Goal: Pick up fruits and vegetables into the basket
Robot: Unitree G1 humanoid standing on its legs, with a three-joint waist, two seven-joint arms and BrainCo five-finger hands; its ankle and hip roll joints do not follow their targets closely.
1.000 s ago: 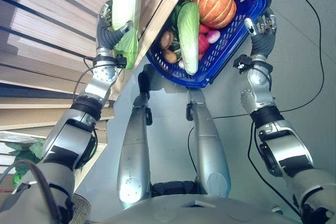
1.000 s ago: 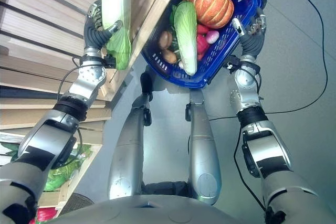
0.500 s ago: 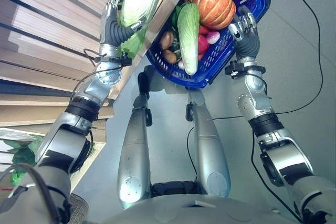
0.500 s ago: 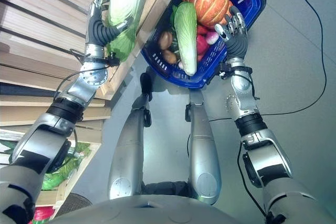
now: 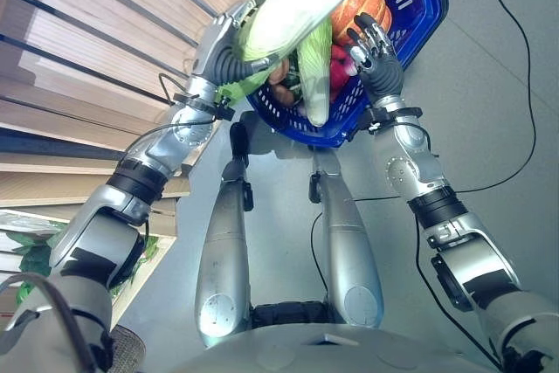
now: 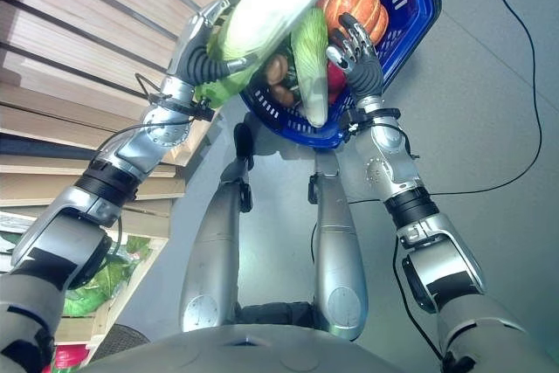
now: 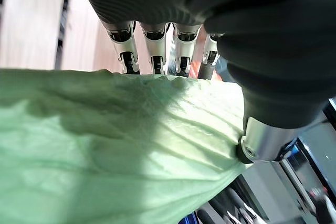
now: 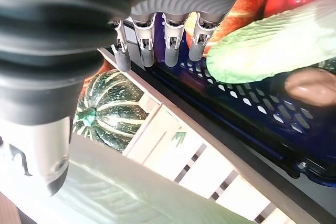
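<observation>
The cabbage (image 5: 301, 2), long and pale green, is held in the left hand (image 5: 229, 45), whose fingers and thumb curl round its leafy lower end. It slants up over the near rim of the blue basket (image 5: 417, 6), its pale top above the load inside. The left wrist view shows the fingers (image 7: 152, 51) pressed against the crinkled leaf (image 7: 105, 145).

In the basket lie an orange pumpkin (image 5: 371, 4), a second long cabbage (image 5: 316, 76) lying lengthwise, something red and pink (image 5: 339, 63) beside it, and brown round pieces (image 5: 281, 92) near the bottom.

The right hand (image 5: 374, 57) is over the basket's right side with its fingers straight and spread, holding nothing. In its wrist view the fingers (image 8: 170, 45) point along the basket's slotted blue wall (image 8: 252, 119). Beyond that wall sit a pale wooden crate (image 8: 173, 145) and a striped dark green squash (image 8: 107, 108).

Left of the basket are slatted wooden shelves (image 5: 79, 67), with green leaves (image 5: 35, 255) on a lower level. The floor (image 5: 498, 93) is plain grey.
</observation>
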